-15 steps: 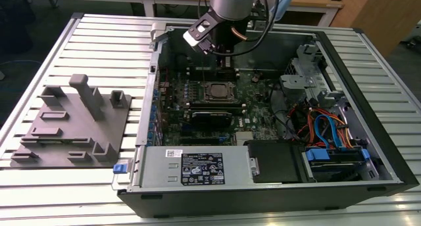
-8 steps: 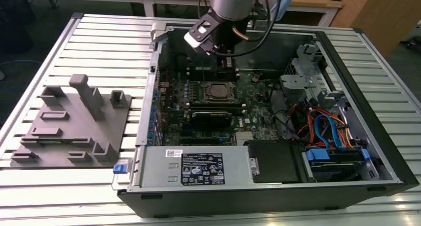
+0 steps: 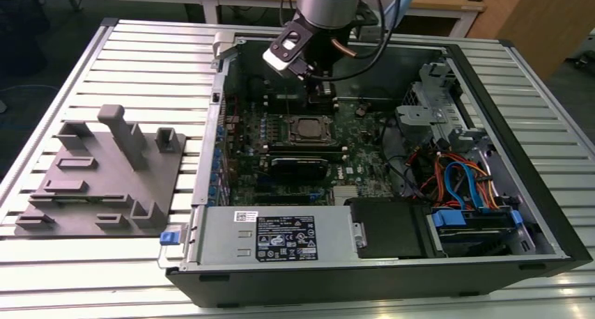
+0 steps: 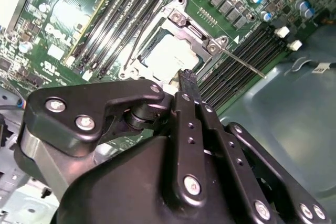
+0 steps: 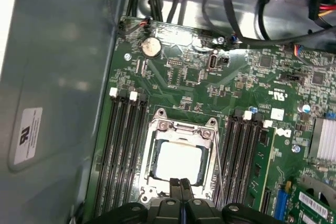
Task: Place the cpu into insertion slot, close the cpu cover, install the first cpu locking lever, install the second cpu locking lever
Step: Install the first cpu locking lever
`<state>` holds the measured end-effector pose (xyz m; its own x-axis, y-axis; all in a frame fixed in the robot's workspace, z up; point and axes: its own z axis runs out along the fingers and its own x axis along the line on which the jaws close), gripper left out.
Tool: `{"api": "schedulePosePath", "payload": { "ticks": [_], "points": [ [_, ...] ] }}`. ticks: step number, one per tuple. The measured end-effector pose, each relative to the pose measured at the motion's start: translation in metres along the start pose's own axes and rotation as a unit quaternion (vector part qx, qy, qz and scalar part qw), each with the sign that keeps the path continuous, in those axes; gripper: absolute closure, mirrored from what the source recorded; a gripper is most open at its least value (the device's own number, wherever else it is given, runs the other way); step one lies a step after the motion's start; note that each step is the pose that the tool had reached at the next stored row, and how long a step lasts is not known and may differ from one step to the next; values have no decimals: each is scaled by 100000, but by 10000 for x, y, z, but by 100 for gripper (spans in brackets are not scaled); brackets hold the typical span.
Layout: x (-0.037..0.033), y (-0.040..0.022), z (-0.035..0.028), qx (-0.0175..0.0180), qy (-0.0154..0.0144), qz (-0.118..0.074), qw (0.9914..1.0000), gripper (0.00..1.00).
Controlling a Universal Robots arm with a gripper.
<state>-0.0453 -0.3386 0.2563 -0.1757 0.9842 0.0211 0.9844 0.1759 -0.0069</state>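
The cpu (image 5: pixel 178 162) lies flat in the insertion slot (image 5: pixel 149 184), metal top facing up. It is square, with its edges parallel to the memory slots (image 5: pixel 123 150). The cpu cover (image 5: pixel 181 128) is down and frames it. A thin locking lever (image 4: pixel 244 64) angles outward from the cover's corner. The end effector (image 5: pixel 181 191) hovers at the slot's edge, fingers pressed together, gripping nothing.

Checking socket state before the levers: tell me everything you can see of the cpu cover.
The cpu cover is a thin silvery metal frame with a square cut-out. It lies flat over the cpu, whose pale top shows through, on the green motherboard between memory slots. The gripper hangs at one edge; contact unclear.
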Motion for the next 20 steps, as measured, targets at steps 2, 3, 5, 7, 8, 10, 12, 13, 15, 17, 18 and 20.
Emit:
{"api": "schedulePosePath", "payload": {
  "ticks": [2,3,5,7,8,10,12,13,15,17,18,20],
  "points": [
    [0,0,0,21,-9,-886,99996,90],
    [0,0,0,29,-12,-1317,99991,90],
    [0,0,0,47,-17,-2131,99977,90],
    [0,0,0,64,-23,-2970,99956,90],
    [0,0,0,71,-27,-3347,99944,90],
    [0,0,0,89,-31,-4072,99917,90],
    [0,0,0,104,-36,-4768,99886,90],
    [0,0,0,110,-39,-5098,99870,90],
    [0,0,0,123,-42,-5745,99835,90],
    [0,0,0,137,-47,-6322,99800,90],
    [0,0,0,143,-50,-6613,99781,90],
    [0,0,0,153,-52,-7207,99740,90]
  ]
}}
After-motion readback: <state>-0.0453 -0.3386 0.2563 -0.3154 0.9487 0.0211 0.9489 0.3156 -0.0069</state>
